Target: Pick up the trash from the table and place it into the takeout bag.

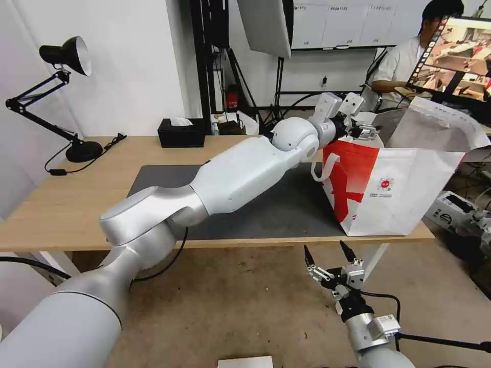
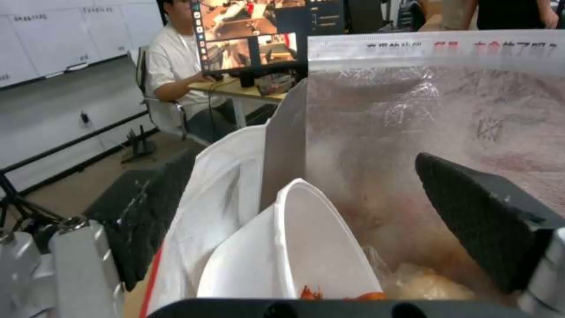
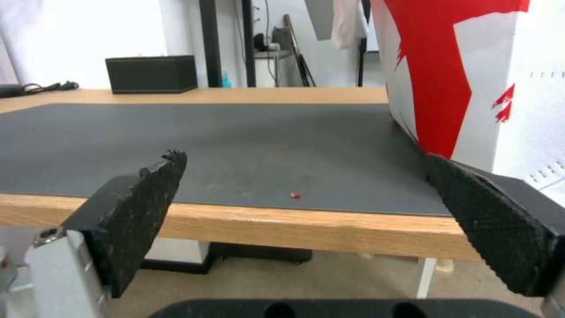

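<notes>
The right gripper was held in front of the table edge, fingers spread wide and empty. Farther off, the left gripper stood open over the takeout bag; the white bowl lay tilted between its fingers, inside the bag.

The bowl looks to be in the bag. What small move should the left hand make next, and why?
Probably lift the left hand straight up out of the bag. Its fingers stand open on either side of the bowl, which sits tilted inside the bag, not gripped, so the drop looks done. The right hand is held open in front of the table edge.
</notes>
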`<state>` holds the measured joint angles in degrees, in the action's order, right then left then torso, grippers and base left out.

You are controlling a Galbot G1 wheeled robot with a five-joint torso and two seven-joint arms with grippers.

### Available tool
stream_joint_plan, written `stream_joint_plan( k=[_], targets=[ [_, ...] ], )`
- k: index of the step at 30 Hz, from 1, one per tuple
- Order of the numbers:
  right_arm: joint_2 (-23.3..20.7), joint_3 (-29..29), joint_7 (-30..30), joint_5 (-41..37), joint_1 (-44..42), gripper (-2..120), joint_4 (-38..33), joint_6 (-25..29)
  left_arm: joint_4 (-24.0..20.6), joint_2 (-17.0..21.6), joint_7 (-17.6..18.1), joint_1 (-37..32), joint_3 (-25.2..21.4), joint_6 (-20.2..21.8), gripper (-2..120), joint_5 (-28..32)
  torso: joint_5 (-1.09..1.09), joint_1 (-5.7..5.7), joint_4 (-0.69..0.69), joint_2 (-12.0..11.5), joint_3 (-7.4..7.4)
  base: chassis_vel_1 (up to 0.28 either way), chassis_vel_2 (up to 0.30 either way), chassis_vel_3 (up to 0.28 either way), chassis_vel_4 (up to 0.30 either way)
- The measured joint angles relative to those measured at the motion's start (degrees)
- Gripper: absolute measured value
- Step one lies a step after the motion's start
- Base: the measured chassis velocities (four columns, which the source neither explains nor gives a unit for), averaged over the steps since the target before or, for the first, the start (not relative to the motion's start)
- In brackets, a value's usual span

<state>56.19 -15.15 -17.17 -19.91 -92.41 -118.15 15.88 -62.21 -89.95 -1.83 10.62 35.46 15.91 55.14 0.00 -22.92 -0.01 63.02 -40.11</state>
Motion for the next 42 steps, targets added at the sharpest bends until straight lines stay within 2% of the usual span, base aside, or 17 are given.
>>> stream_joint_plan(
  k=[8,11,12,15,17,19,26,29,31,34,38,41,42],
  targets=[
    [0.0,0.0,0.0,0.0,0.0,100,0.0,0.0,-5.3,5.4,1.5,-0.7,-0.7,0.0,100,1.1,-0.01,0.00,0.02,0.0,0.00,0.000,0.000,0.000,0.000],
    [0.0,0.0,0.0,0.0,0.0,100,0.0,0.0,-9.4,9.1,2.6,-2.1,-2.0,-0.2,100,1.5,-0.01,0.00,0.00,0.0,0.00,0.000,0.000,0.000,0.000],
    [0.0,0.0,0.0,0.0,0.0,100,0.0,0.0,-9.4,9.1,2.6,-2.1,-2.0,-0.2,100,1.5,-0.01,0.00,0.00,0.0,0.00,0.000,0.000,0.000,0.000],
    [0.0,0.0,0.0,0.0,0.0,100,0.0,0.0,-13.4,13.2,4.1,-3.8,-3.5,-0.2,100,2.2,-0.02,0.00,0.03,0.0,0.00,0.000,0.000,0.000,0.000],
    [0.0,0.0,0.0,0.0,0.0,100,0.0,0.0,-14.3,14.1,4.4,-4.3,-3.8,-0.2,100,2.3,-0.03,0.00,0.03,0.0,0.00,0.000,0.000,0.000,0.000],
    [0.0,0.0,0.0,0.0,0.0,100,0.0,0.0,-17.2,16.5,6.0,-6.4,-5.5,-0.2,100,2.5,-0.02,0.00,0.01,0.0,0.00,0.000,0.000,0.000,0.000],
    [0.0,0.0,0.0,0.0,0.0,100,0.0,0.0,-22.8,20.3,8.9,-11.2,-9.2,-0.9,100,2.6,-0.02,0.00,0.01,0.0,0.00,0.000,0.000,0.000,0.000],
    [0.0,0.0,0.0,0.0,0.0,100,0.0,0.0,-27.3,23.7,10.6,-16.0,-13.0,-2.3,100,2.4,-0.02,0.00,0.00,0.0,0.00,0.000,0.000,0.000,0.000],
    [0.0,0.0,0.0,0.0,0.0,100,0.0,0.0,-28.5,24.6,10.9,-17.2,-13.8,-2.5,100,2.4,-0.02,0.00,0.00,0.0,0.00,0.000,0.000,0.000,0.000],
    [0.0,0.0,0.0,0.0,0.0,100,0.0,0.0,-34.1,29.4,11.9,-23.3,-17.9,-3.8,100,0.8,-0.02,0.00,0.01,0.0,0.00,0.000,0.000,0.000,0.000],
    [0.0,0.0,0.0,0.0,0.0,100,0.0,0.0,-37.4,31.9,12.5,-27.7,-21.6,-4.9,100,-1.2,-0.01,0.00,0.02,0.0,0.00,0.000,0.000,0.000,0.000],
    [0.0,0.0,0.0,0.0,0.0,100,0.0,0.0,-41.8,34.8,13.4,-36.1,-28.3,-7.0,100,-5.4,-0.02,0.00,0.01,0.0,0.01,0.000,0.000,0.000,0.000],
    [0.0,0.0,0.0,0.0,0.0,100,0.0,0.0,-41.8,34.8,13.4,-36.1,-28.3,-7.0,100,-5.4,-0.02,0.00,0.01,0.0,0.01,0.000,0.000,0.000,0.000]
  ],
)
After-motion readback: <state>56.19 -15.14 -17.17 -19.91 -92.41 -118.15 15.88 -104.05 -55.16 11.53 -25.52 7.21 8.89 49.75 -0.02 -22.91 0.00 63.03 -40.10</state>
